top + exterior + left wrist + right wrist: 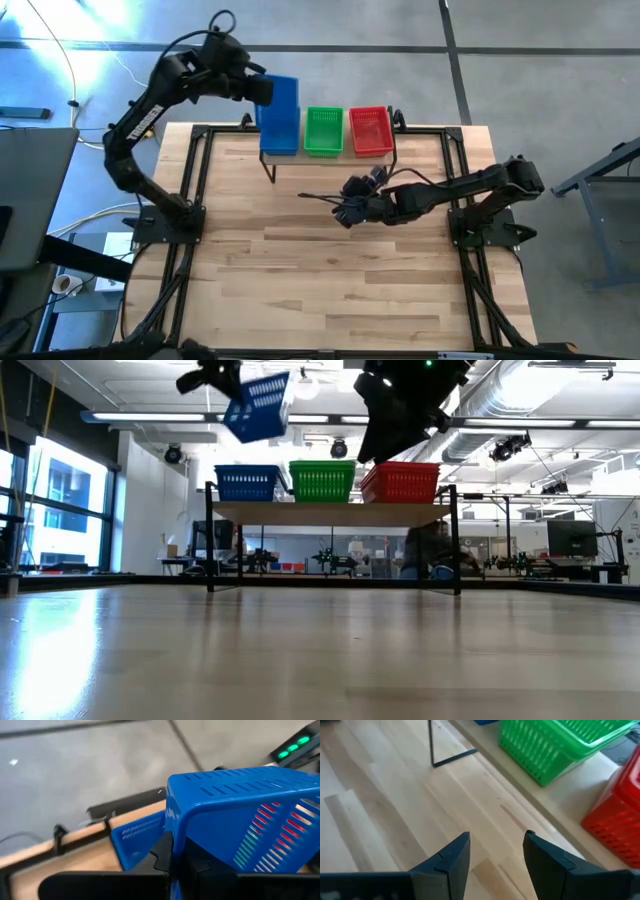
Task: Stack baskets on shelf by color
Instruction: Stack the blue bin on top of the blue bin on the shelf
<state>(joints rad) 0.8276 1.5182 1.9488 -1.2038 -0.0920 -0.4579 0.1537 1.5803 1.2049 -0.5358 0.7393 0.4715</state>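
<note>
One blue basket [258, 407] hangs pinched in the left jaws [262, 90] above the shelf [330, 512]; right jaws [495, 852] spread, empty.

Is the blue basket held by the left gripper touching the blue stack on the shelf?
Apart. The low view shows the held blue basket, tilted in the left gripper, with clear space between it and the blue stack on the shelf.

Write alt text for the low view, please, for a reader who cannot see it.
The left gripper holds a tilted blue basket in the air above the blue stack at one end of the shelf. Green baskets sit in the middle and red baskets at the other end, the right arm hanging dark above them.
</note>
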